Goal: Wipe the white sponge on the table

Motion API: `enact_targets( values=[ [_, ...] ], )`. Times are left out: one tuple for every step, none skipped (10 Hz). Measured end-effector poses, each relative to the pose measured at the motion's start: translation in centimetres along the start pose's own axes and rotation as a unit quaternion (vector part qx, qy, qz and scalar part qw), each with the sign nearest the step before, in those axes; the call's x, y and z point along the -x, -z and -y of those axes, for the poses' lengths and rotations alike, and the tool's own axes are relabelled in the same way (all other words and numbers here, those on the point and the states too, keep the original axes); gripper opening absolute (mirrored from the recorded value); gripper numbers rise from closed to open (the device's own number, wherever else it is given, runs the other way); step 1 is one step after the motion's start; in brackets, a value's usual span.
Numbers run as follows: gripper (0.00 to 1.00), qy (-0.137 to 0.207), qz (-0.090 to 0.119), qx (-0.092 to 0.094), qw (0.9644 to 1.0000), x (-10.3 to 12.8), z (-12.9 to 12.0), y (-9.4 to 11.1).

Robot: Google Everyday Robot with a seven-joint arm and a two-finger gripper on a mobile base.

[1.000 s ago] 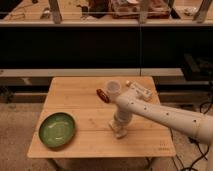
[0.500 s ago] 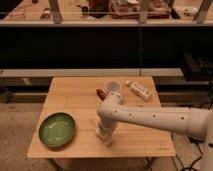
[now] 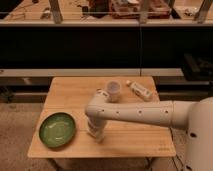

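Observation:
My gripper (image 3: 95, 131) points straight down at the front left-middle of the wooden table (image 3: 135, 142). It is shut on the white sponge (image 3: 95, 135), a small pale block at its tip that rests against the tabletop. The white arm reaches in from the right across the table. The sponge is mostly hidden by the gripper.
A green plate (image 3: 57, 130) lies at the table's front left, close to the left of the gripper. A white cup (image 3: 113, 90) stands at the back middle, and a white tube-like item (image 3: 140, 90) lies at the back right. Dark shelving runs behind the table.
My gripper has slid left along the tabletop with the sponge, from the middle toward the green plate. The arm now hides the small brown item near the cup.

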Motion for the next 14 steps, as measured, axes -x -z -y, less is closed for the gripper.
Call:
enact_targets(
  values=[
    [0.00,0.004,-0.001,-0.011,0.9999,-1.0,-0.7,0.2],
    [0.00,0.007,-0.003,-0.021,0.9997,-2.1,-1.2,0.3],
    [0.00,0.010,-0.005,-0.032,0.9994,-3.4,-1.7,0.2],
    [0.00,0.008,-0.007,-0.037,0.9992,-4.3,-2.5,0.0],
    [0.00,0.003,-0.009,-0.040,0.9992,-5.2,-3.3,-0.1],
    [0.00,-0.006,-0.015,-0.039,0.9991,-5.6,-4.1,-0.1],
    [0.00,-0.020,-0.021,-0.036,0.9989,-5.6,-5.3,0.0],
    [0.00,-0.033,-0.023,-0.034,0.9986,-5.4,-6.2,-0.1],
    [0.00,-0.051,-0.026,-0.034,0.9978,-4.9,-7.7,-0.1],
    [0.00,-0.076,-0.028,-0.036,0.9961,-4.0,-9.7,-0.4],
    [0.00,-0.092,-0.029,-0.037,0.9946,-3.4,-11.1,-0.6],
    [0.00,-0.108,-0.031,-0.039,0.9929,-2.8,-12.5,-0.8],
    [0.00,-0.132,-0.034,-0.040,0.9899,-1.9,-14.4,-1.1],
    [0.00,-0.143,-0.035,-0.039,0.9884,-1.5,-15.0,-1.1]
  ],
)
